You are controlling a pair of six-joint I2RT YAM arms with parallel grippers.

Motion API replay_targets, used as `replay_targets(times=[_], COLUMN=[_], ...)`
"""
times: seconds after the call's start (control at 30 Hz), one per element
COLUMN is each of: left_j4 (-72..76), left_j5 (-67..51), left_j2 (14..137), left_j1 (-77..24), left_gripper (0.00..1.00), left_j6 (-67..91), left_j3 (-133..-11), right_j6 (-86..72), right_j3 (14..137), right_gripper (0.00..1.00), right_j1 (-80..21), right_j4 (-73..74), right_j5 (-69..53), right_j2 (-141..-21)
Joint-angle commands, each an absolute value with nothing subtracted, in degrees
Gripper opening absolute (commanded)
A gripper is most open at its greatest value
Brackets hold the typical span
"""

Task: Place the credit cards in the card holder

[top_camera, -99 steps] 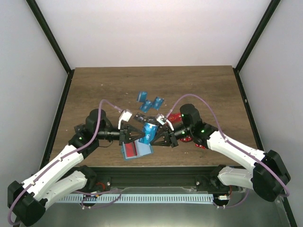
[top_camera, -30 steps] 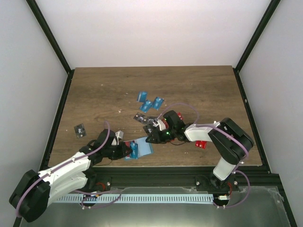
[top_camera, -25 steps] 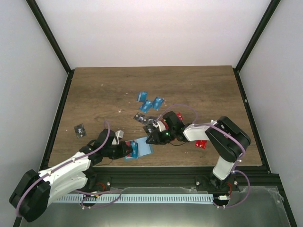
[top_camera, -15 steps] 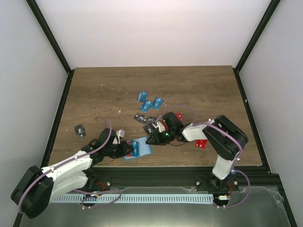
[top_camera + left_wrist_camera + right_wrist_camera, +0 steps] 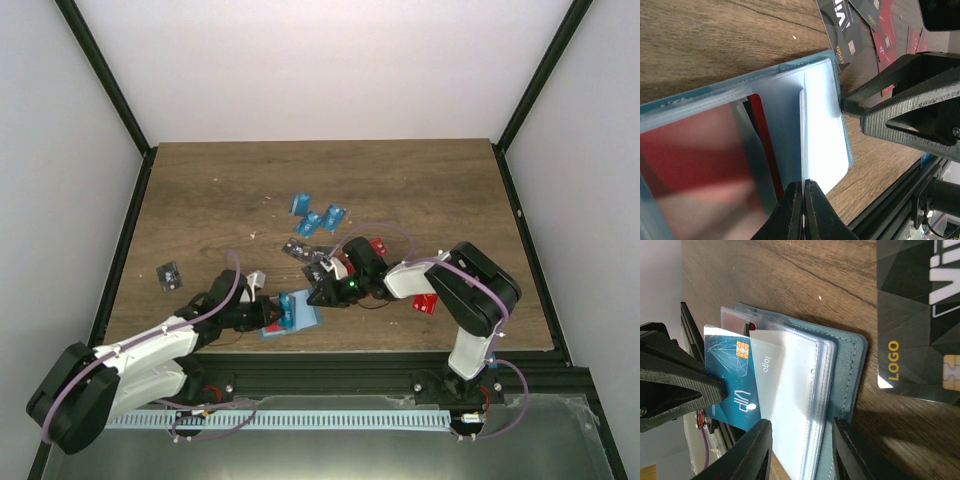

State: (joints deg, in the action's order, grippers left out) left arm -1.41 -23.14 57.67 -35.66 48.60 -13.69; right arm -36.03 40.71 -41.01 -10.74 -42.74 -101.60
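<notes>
I see the card holder point(image 5: 849, 365) lying open at the near edge of the counter point(image 5: 220, 190), a little left of centre, with a red card point(image 5: 685, 150) behind one clear sleeve. My left end effector point(image 5: 803, 187) is pinched tight on a bright blue card point(image 5: 732, 365) whose leading end sits under another clear sleeve, while my right end effector point(image 5: 800, 445) has its jaws moderately apart, holding nothing, one tip touching the holder's right edge. Farther out lie more blue cards point(image 5: 320, 217), a black card point(image 5: 168, 276) well to the left, and red cards point(image 5: 424, 304) to the right.
</notes>
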Motion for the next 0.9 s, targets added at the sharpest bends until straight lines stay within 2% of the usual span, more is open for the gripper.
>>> replay_targets(times=[0.0,0.27,0.87], left_j4=[2.6,6.2,9.0], left_j5=[-23.2,-24.6,-20.3], left_j2=[59.8,62.1,59.4], left_j1=[-35.7,-35.7,-37.4], left_gripper=[0.04,0.04,0.04], left_j6=[46.7,48.2,56.4], left_j3=[-13.5,-12.6,-8.2], right_j6=[-35.4,-37.2,-48.6], right_j3=[40.9,40.5,34.9], right_gripper=[0.35,0.34,0.15], right_j1=[-41.4,-41.4,-41.5], right_j4=[-8.8,-8.8,-12.5], right_j5=[-41.9,-41.1,-34.7], right_j2=[-103.4,-103.3,-101.8])
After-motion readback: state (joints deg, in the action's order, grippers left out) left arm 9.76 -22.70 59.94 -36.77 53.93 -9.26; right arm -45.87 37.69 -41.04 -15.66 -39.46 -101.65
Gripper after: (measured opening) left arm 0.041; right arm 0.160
